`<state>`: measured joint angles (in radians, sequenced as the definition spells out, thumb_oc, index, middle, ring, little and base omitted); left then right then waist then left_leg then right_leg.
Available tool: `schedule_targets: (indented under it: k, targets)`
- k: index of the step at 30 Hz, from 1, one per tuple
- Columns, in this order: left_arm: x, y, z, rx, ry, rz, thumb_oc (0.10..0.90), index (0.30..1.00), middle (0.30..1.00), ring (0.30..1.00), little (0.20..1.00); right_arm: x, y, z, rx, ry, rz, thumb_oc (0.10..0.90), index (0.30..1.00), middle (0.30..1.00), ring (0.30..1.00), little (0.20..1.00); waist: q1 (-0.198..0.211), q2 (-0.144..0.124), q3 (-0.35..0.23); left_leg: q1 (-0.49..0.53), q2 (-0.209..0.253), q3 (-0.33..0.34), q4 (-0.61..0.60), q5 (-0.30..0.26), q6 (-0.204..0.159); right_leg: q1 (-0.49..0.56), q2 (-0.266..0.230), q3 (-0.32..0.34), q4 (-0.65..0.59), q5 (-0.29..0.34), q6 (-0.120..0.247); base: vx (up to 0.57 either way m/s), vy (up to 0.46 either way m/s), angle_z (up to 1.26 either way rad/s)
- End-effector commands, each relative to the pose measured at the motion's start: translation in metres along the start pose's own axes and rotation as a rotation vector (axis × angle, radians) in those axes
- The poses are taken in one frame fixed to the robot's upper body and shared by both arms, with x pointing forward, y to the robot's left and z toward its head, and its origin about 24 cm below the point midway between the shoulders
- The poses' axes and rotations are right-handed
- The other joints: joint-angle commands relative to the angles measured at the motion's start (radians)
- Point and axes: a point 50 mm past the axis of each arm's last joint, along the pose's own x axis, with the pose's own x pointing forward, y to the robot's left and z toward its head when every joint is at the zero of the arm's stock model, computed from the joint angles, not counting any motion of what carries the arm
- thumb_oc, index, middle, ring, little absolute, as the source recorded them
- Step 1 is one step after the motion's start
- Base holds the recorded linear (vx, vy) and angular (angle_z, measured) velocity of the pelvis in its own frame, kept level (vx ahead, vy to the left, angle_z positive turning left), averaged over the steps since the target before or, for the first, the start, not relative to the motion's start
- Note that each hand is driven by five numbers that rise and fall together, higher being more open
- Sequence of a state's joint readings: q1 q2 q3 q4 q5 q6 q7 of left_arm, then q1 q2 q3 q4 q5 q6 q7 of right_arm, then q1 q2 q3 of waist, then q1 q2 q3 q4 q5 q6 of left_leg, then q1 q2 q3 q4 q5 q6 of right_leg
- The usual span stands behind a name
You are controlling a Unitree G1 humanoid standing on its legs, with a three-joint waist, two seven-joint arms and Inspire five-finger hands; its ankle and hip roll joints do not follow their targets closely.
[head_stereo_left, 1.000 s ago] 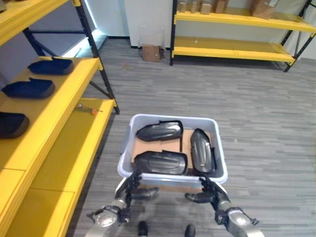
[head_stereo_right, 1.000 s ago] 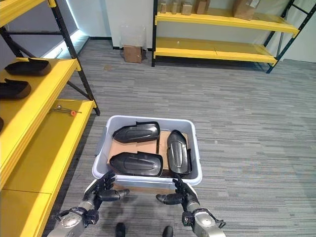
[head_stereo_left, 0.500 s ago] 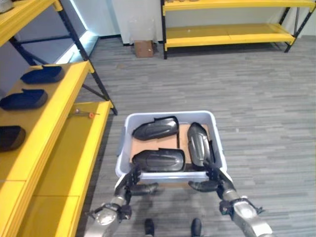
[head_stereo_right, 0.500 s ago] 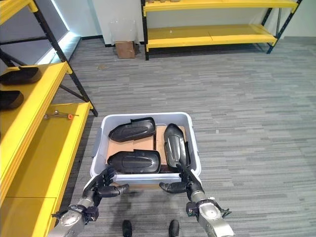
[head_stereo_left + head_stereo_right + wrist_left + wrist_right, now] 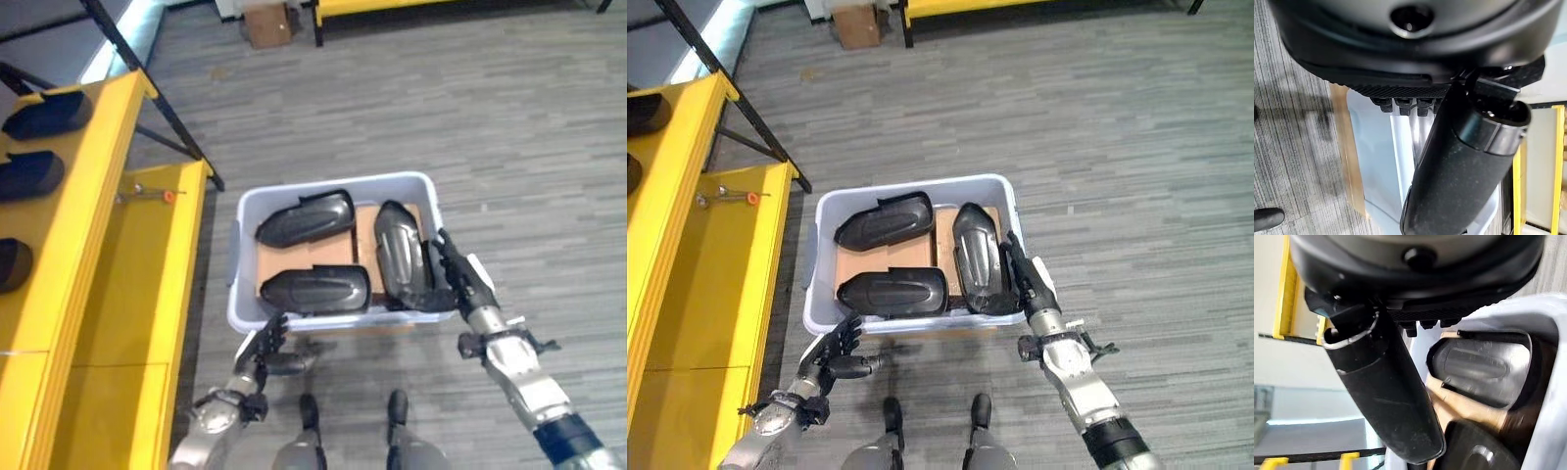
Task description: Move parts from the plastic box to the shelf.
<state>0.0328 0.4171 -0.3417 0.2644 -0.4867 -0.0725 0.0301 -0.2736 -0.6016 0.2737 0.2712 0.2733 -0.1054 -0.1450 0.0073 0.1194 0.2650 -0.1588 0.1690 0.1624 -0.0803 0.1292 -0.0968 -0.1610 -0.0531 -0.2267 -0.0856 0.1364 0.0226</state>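
Note:
A pale plastic box stands on the floor with three black moulded parts lying on cardboard inside: one at the far left, one at the near left, one lengthwise on the right. My right hand is open, its straight fingers lying along the box's near right corner beside the right-hand part. Just in front of the box's near wall, low down, my left hand is open with fingers spread, holding nothing.
A yellow shelf runs along the left, with black parts on its upper level and a small tool on the lower one. A cardboard box sits far back. Grey floor stretches to the right.
The camera has tipped down. My right hand has risen from under the box's near edge to its near right corner. The left hand stays low in front of the box.

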Motion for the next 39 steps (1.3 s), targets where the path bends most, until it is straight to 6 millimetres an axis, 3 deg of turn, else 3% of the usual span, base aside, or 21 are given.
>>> schedule_targets:
  k: [1,5,14,18,29,34,39]
  targets:
    - [0.011,-0.008,0.045,0.042,-0.219,-0.083,0.900,1.000,1.000,1.000,1.000,0.020,-0.015,0.062,-0.108,-0.282,-0.045,0.900,1.000,1.000,1.000,1.000,0.013,-0.030,-0.026,0.032,0.070,-0.024,-0.007,0.015,-0.023,-0.027,-0.142,-0.007,0.053,-0.032,0.113,-0.06,0.000,0.02]
    - [0.013,-0.013,0.050,0.044,-0.234,-0.107,0.900,1.000,1.000,1.000,1.000,0.033,-0.022,0.079,-0.189,-0.321,-0.069,0.900,1.000,1.000,1.000,1.000,0.020,-0.031,-0.003,0.009,0.067,-0.032,-0.007,0.021,-0.019,-0.055,-0.150,-0.007,0.075,-0.033,0.113,-0.04,0.007,0.01]
    - [0.018,-0.016,0.068,0.070,-0.294,-0.117,0.900,1.000,1.000,1.000,1.000,0.055,-0.047,0.134,-0.554,-0.458,-0.193,0.900,1.000,1.000,1.000,1.000,0.039,-0.043,0.062,-0.045,0.055,-0.043,-0.004,0.032,-0.009,-0.123,-0.159,-0.007,0.120,-0.029,0.114,-0.04,0.014,0.03]
    - [0.021,-0.020,0.072,0.078,-0.309,-0.132,0.900,1.000,1.000,1.000,1.000,0.063,-0.058,0.147,-0.604,-0.460,-0.259,0.900,1.000,1.000,1.000,1.000,0.050,-0.045,0.079,-0.068,0.050,-0.048,0.001,0.034,-0.007,-0.138,-0.166,-0.015,0.128,-0.027,0.115,-0.03,0.012,0.05]
    - [0.023,-0.025,0.081,0.083,-0.345,-0.140,0.900,1.000,1.000,1.000,1.000,0.075,-0.070,0.168,-0.890,-0.466,-0.334,0.900,1.000,1.000,1.000,1.000,0.067,-0.049,0.113,-0.110,0.037,-0.063,0.016,0.033,0.001,-0.171,-0.179,-0.020,0.140,-0.019,0.116,-0.03,0.011,0.05]
    - [0.024,-0.024,0.082,0.087,-0.348,-0.130,0.900,1.000,1.000,1.000,1.000,0.079,-0.068,0.161,-1.027,-0.429,-0.288,0.900,1.000,1.000,1.000,1.000,0.074,-0.049,0.127,-0.128,0.033,-0.071,0.009,0.043,-0.001,-0.183,-0.181,-0.031,0.140,-0.015,0.117,-0.01,0.004,0.03]
    - [0.024,-0.021,0.082,0.088,-0.350,-0.114,0.900,1.000,1.000,1.000,1.000,0.074,-0.061,0.156,-1.035,-0.444,-0.245,0.900,1.000,1.000,1.000,1.000,0.071,-0.058,0.136,-0.134,0.032,-0.071,0.012,0.042,0.001,-0.186,-0.181,-0.030,0.135,-0.012,0.117,0.00,0.001,0.01]
